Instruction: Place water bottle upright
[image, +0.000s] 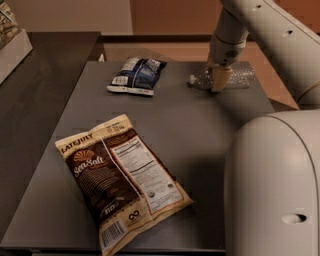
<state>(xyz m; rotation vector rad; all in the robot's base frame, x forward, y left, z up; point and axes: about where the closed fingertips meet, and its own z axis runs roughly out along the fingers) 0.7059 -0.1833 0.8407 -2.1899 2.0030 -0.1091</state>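
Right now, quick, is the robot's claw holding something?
Gripper: down over the lying water bottle, far right on the table; open or closed cannot be told, nor whether it is holding it.

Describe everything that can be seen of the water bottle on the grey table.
The water bottle is small, of clear ribbed plastic, with a pale cap at its left end. It lies on its side, not upright, near the far right corner of the grey table, its length running left to right. The robot's hand is down over its middle and hides that part; whether it grips the bottle I cannot tell. The blue snack bag lies apart, to its left.
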